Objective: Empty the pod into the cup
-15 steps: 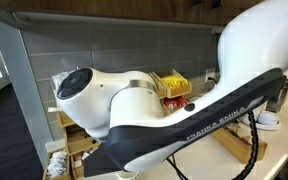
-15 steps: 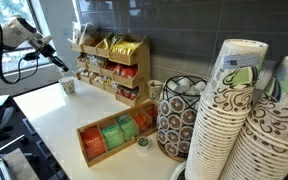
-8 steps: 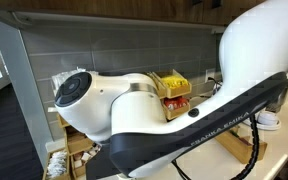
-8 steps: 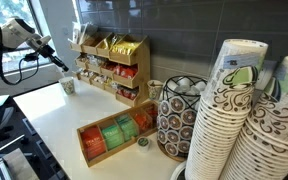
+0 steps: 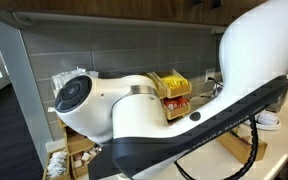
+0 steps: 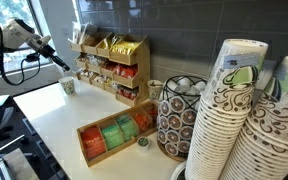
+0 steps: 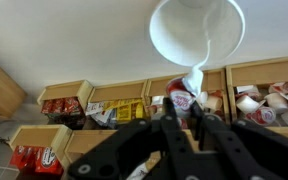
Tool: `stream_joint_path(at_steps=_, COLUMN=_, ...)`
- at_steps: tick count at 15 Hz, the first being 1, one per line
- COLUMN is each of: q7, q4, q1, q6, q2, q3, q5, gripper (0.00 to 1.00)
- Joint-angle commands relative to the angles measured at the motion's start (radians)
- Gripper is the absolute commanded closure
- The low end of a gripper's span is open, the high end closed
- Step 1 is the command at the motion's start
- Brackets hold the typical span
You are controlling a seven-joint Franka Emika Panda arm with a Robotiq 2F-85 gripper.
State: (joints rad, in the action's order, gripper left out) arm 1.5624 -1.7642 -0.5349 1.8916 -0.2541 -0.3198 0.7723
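**Tool.** The gripper [image 7: 184, 118] has its fingers closed down on a small pod [image 7: 183, 100] with a red-and-white face. It hangs tilted above the counter [image 6: 54, 115], at the far end by the window.

**Task item.** The patterned cup [image 7: 196, 30] stands upright on the counter, just beside the organiser rack [image 6: 109, 65] and below the gripper. In the wrist view a white streak [image 7: 197, 68] runs from the pod past the near rim into the cup. Whether it is pouring liquid or a peeled lid cannot be told.

**Hazards, as judged.**
- The streak passes over the cup's near rim on its way in. A slight drift of the wrist would probably put the contents on the counter.
- The cup looks light and nothing holds it. A lowered finger touching the rim could tip it or push it against the rack.
- The pod is small and held at a tilt. A looser hold could drop it into the cup.

**Writing and marks.**
- Pod label: red and white, text too blurred to read.
- Packets in the rack: red and yellow, with no legible brand.
- Patterned paper cups [image 6: 229, 120]: brown scrollwork, no words readable.
- Arm [image 5: 184, 110]: the dark band reads "FRANKA EMIKA".
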Motion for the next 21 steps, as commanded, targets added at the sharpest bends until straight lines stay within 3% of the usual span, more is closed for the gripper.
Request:
stream_joint_path(at_steps=1, q7=-0.005, q4=-0.03, q1=0.002, q6=0.008, q2=0.018, q3=-0.005, q5=0.036, gripper=0.95)
stream_joint_path(at_steps=21, q7=-0.078, q4=-0.066, q1=0.01, q6=0.009, q2=0.061, q3=-0.019, q5=0.047, gripper=0.95)
